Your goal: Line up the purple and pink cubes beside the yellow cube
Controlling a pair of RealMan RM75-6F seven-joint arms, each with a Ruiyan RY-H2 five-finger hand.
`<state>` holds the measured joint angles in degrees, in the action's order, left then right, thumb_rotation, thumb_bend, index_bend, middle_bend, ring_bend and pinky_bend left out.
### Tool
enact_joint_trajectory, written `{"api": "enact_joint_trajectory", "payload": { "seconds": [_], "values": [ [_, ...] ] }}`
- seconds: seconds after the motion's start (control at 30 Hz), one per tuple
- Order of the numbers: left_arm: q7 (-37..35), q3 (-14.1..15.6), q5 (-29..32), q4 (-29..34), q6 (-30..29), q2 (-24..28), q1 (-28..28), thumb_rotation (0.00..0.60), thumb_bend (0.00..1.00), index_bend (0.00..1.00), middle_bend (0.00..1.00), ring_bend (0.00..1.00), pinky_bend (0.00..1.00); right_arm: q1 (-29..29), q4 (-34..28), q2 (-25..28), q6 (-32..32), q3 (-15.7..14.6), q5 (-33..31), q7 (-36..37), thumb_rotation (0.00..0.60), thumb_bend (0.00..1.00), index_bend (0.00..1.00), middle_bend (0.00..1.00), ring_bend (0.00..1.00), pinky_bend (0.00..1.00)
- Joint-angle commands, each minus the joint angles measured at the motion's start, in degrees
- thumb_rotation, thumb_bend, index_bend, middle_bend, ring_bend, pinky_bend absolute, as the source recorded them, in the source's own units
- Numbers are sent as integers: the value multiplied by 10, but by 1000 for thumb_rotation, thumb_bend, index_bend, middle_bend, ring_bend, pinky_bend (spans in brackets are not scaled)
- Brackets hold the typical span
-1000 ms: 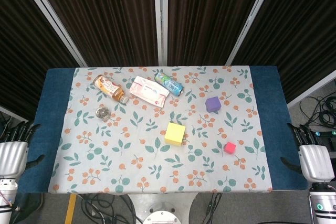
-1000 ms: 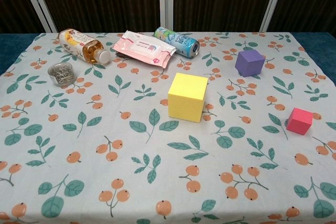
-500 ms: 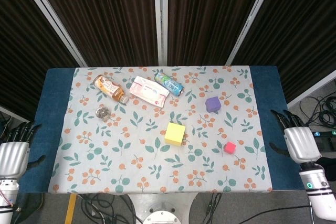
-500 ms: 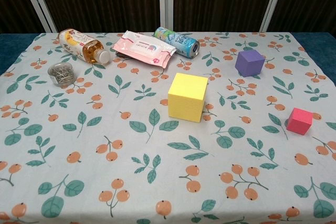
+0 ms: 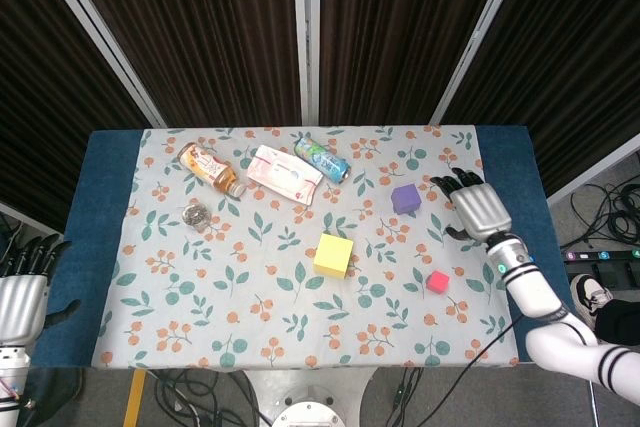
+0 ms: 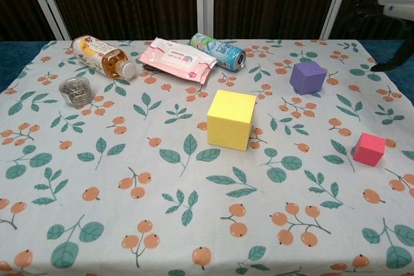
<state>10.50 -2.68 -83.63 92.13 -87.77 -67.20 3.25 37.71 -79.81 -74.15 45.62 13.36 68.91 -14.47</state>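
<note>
The yellow cube [image 5: 333,254] [image 6: 231,119] stands near the middle of the floral cloth. To its right and further back sits the purple cube [image 5: 405,198] [image 6: 307,77]. The small pink cube [image 5: 437,282] [image 6: 369,148] lies to the right, nearer the front. My right hand [image 5: 477,208] [image 6: 393,1] hovers over the cloth just right of the purple cube, fingers spread, holding nothing. My left hand [image 5: 24,292] hangs off the table's left front corner, fingers apart and empty.
Along the back lie a tea bottle [image 5: 211,168] [image 6: 101,55], a pack of wipes [image 5: 285,174] [image 6: 177,59] and a can [image 5: 321,158] [image 6: 218,51] on its side. A small jar [image 5: 195,215] [image 6: 76,90] of clips stands at the left. Blue table edges [image 5: 99,207] flank the cloth.
My right hand has come down from beside the table's right edge and moved in over the cloth, close to the purple cube. The left hand has barely shifted. The cubes are where they were.
</note>
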Motion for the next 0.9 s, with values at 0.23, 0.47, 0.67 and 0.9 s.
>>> {"api": "enact_joint_trajectory", "payload": {
  "seconds": [0.23, 0.47, 0.67, 0.9],
  "values": [
    [-12, -2, 1, 1, -6, 4, -4, 600, 0, 221, 222, 117, 184, 93, 148, -118, -86, 7, -80, -41, 600, 94, 212, 198, 54, 153],
    [-22, -4, 3, 3, -6, 8, -6, 600, 0, 221, 222, 117, 183, 132, 236, -177, -117, 0, -113, -59, 600, 94, 225, 219, 54, 153],
    [-27, -4, 9, 1, -4, 8, -9, 600, 0, 221, 222, 117, 183, 149, 289, -212, -131, -6, -128, -61, 600, 95, 267, 269, 69, 152],
    [-30, -4, 9, -1, -3, 9, -10, 600, 0, 221, 222, 117, 184, 161, 340, -239, -141, -5, -141, -54, 600, 127, 311, 311, 81, 153]
  ]
}}
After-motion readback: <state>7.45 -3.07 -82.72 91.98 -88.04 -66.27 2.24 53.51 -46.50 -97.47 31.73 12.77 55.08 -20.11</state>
